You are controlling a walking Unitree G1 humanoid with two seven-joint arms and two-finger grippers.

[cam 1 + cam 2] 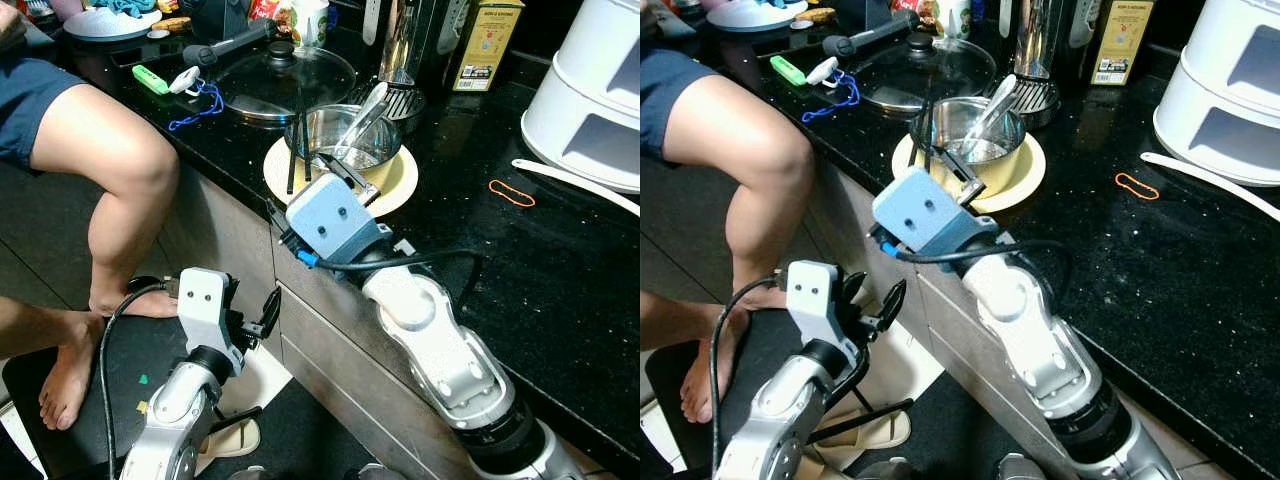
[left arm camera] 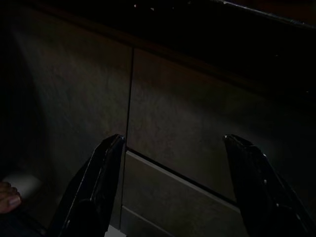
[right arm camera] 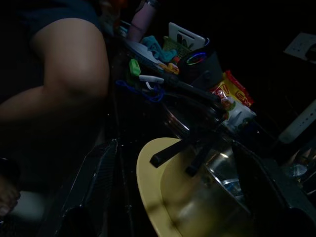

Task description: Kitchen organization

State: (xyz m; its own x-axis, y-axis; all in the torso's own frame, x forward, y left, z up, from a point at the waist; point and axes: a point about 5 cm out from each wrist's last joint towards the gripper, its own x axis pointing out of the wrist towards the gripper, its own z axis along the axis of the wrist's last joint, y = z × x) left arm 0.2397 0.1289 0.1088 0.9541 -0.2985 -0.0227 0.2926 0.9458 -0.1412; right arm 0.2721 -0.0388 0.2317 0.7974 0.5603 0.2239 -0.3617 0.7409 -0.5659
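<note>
Left eye view: right claw, fingers apart, reaches the yellow plate bearing a steel bowl, presumably to clear it; left claw, also apart, idles below the worktop.

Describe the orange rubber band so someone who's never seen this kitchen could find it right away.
Start at the black stone countertop and find the big white appliance at its far right. Just in front of that, beside the long white utensil handle, lies the orange rubber band: a thin, flat loop, the one orange thing on that bare stretch.
</note>
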